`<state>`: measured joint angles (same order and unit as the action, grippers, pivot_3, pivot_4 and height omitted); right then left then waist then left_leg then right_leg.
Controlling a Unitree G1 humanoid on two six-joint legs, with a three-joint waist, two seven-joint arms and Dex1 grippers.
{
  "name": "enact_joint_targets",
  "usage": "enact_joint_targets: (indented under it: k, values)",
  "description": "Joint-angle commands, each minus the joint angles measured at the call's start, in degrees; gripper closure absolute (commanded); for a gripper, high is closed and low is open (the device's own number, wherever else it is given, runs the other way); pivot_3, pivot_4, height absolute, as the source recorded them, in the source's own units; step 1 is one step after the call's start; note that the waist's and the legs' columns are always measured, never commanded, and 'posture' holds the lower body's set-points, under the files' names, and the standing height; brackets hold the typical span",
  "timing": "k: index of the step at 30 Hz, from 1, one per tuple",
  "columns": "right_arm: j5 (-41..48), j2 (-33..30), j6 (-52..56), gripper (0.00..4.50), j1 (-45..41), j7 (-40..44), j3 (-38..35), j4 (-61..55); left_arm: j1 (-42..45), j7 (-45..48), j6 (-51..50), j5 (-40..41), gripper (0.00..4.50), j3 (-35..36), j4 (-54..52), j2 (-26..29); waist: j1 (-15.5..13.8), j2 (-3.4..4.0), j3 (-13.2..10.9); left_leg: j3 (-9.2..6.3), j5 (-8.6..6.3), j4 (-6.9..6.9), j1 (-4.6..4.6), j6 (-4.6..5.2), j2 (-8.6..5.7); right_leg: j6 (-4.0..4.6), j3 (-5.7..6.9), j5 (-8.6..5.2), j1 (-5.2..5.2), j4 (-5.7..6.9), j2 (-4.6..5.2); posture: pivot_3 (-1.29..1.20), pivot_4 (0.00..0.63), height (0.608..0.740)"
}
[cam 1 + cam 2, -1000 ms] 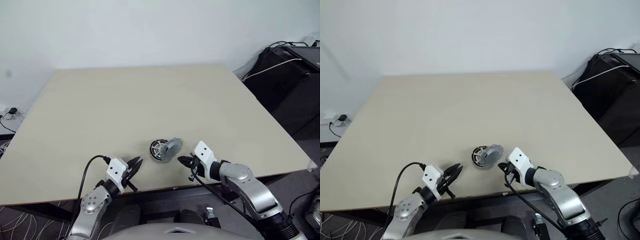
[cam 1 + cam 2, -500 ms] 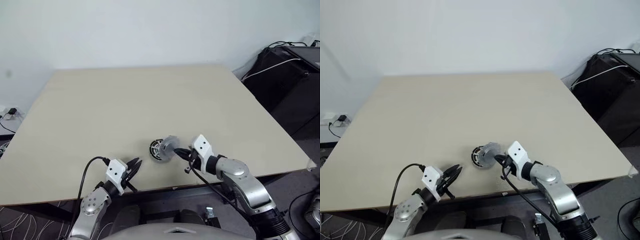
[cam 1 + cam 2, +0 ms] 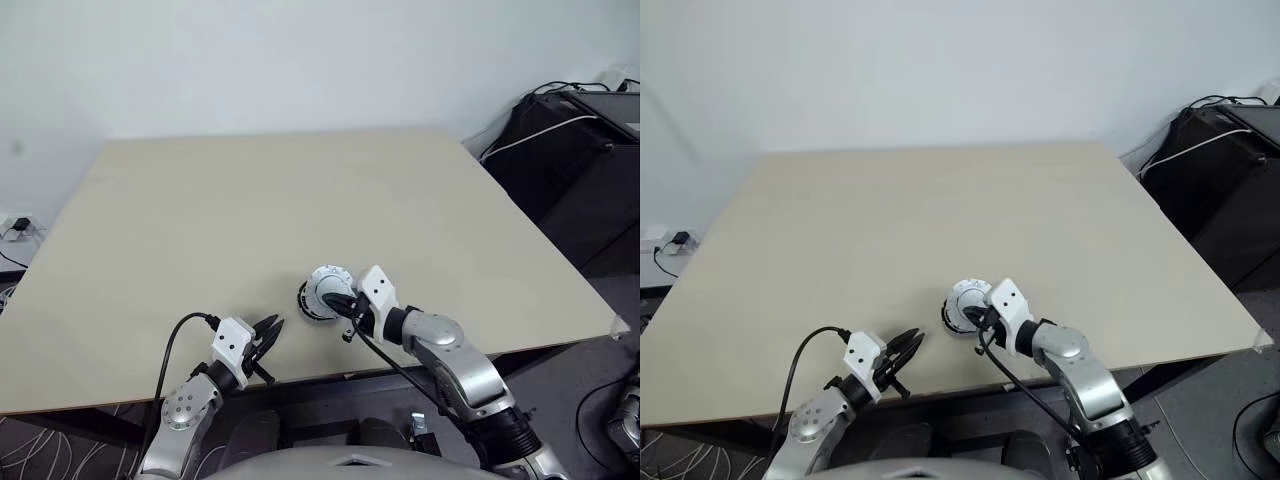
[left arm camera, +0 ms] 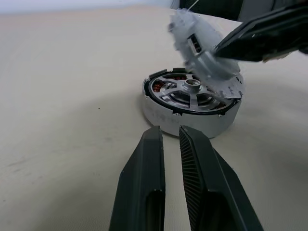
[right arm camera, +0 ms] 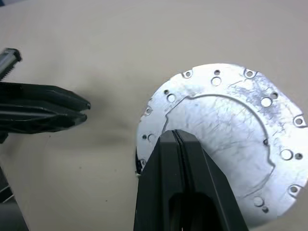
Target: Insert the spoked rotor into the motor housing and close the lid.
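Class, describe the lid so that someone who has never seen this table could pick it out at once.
On the beige table, look near the front edge at the round motor housing. The lid is the pale silvery disc tilted over it, with the shut right gripper at its edge. Small holes ring its flat face, whereas the housing below shows spokes and copper windings.

The lid (image 4: 204,53) tilts over the motor housing (image 4: 192,108) on the table (image 3: 250,200).
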<state>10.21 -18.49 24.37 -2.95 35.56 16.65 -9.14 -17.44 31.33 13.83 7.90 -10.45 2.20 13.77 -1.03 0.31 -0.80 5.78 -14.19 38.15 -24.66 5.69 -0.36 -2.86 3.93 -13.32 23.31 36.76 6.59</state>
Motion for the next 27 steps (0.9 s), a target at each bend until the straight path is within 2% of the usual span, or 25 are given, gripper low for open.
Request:
enact_joint_targets:
  k: [1,19,23,27]
  values:
    - [-0.66,1.23,-0.58,4.5,-1.78,-1.06,-0.27,1.8,0.73,-0.05,0.09,0.38,3.88,0.09,-1.98,-0.3,0.03,0.01,0.01,0.0,0.0,0.0,0.0,0.0,0.0,0.01,0.0,0.0,0.0,0.0,0.0,0.0,0.0,0.74]
    - [-3.73,4.89,0.54,4.5,-2.04,-6.72,-0.08,5.32,0.95,-0.12,-0.42,0.34,3.88,0.03,-2.13,-0.43,0.14,0.15,0.12,0.0,0.01,-0.01,0.01,-0.02,0.0,0.01,0.0,0.01,0.01,0.03,-0.01,0.0,0.0,0.74]
    - [-4.31,6.86,-0.07,3.64,0.12,-10.79,-1.11,0.39,0.76,-0.2,-0.46,0.4,3.92,0.09,-2.29,-0.43,0.13,0.22,0.14,0.0,0.01,-0.05,0.0,-0.03,0.0,0.01,-0.01,0.0,0.04,0.03,-0.01,0.0,0.0,0.74]
    - [-6.66,8.77,1.85,2.29,2.55,-16.28,-1.04,-4.59,0.41,-0.19,-0.57,0.45,3.92,0.13,-2.5,-0.32,0.17,0.25,0.14,0.02,0.01,-0.07,-0.01,-0.03,0.0,0.01,-0.02,0.0,0.07,0.02,-0.02,0.0,0.0,0.74]
